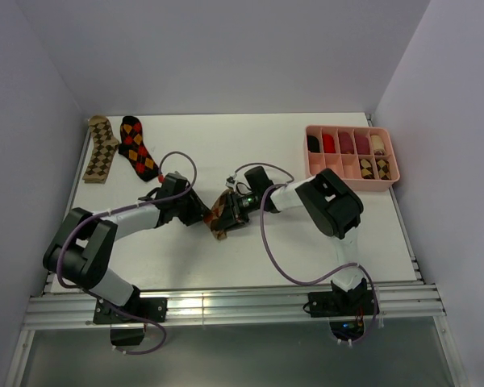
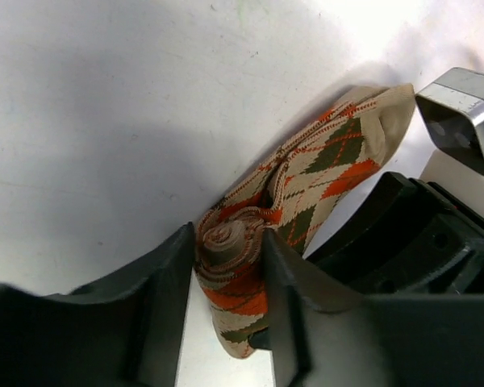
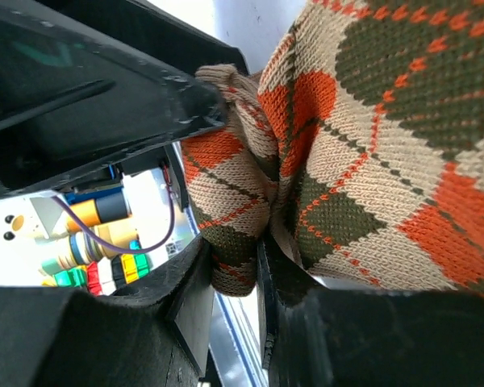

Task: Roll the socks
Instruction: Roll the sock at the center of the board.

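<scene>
A beige-brown-orange argyle sock (image 1: 221, 214) sits partly rolled at the table's middle, between both grippers. My left gripper (image 2: 230, 270) is closing on the rolled end of this sock (image 2: 306, 181), its spiral showing between the fingers. My right gripper (image 3: 238, 270) is shut on a fold of the same sock (image 3: 371, 161) from the other side. A tan-brown-cream argyle sock (image 1: 102, 149) and a black-red-orange argyle sock (image 1: 138, 148) lie flat at the far left.
A pink divided tray (image 1: 353, 157) stands at the far right with plain rolled socks in its back row and two argyle rolls in its front row. White walls close the table on three sides.
</scene>
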Tool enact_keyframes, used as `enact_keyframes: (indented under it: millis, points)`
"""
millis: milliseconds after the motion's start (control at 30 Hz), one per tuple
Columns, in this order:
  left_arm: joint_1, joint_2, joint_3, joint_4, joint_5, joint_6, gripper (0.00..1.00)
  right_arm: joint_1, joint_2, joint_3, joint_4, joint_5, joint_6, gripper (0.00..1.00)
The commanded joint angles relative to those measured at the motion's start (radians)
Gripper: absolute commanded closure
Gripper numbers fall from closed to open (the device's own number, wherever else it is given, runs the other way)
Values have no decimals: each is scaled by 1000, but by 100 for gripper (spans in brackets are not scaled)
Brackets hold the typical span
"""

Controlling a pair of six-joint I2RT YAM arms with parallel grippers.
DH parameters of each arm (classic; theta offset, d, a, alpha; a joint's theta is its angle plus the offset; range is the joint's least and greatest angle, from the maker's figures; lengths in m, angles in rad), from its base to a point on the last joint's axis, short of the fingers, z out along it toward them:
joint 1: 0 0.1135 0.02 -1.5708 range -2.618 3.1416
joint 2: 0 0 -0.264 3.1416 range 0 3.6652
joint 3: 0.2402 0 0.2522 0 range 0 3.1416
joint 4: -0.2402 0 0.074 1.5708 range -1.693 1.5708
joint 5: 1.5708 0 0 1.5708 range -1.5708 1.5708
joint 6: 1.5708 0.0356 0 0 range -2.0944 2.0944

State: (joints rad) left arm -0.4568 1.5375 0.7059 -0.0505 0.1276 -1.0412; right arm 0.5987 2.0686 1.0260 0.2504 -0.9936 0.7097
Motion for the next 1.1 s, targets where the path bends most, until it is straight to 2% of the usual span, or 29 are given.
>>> enact_keyframes:
  millis: [0,67,100,133,233,267,333,367,533,667,800,1067]
  points:
    - [-8,32,-22,26,14,-5,59,-10,19,49,-56,45,-22,100]
    - [-8,44,-26,21,9,-3,62,-10,18,68,-85,58,-36,99]
    - [-8,50,-26,17,3,-2,67,-10,9,74,-114,79,-47,94]
    - [-8,64,-22,2,-9,7,69,-10,-13,81,-138,90,-71,83]
    - [-8,98,3,-29,-25,24,77,-5,-67,91,-198,168,-134,68]
    - [-8,105,9,-35,-29,36,78,-2,-86,92,-236,193,-188,61]
    - [-8,119,26,-57,-40,50,80,6,-165,86,-272,248,-243,54]
    - [-8,125,33,-67,-43,65,80,12,-218,83,-304,318,-300,48]
    - [-8,162,109,-120,-39,136,81,56,-369,62,-372,551,-439,36]
    - [-10,188,170,-158,-39,179,81,131,-465,69,-416,768,-565,29]
    - [-17,197,210,-176,-43,205,82,266,-466,101,-438,1031,-691,27]
    - [-40,208,239,-201,-59,230,82,447,-394,120,-346,1243,-802,26]
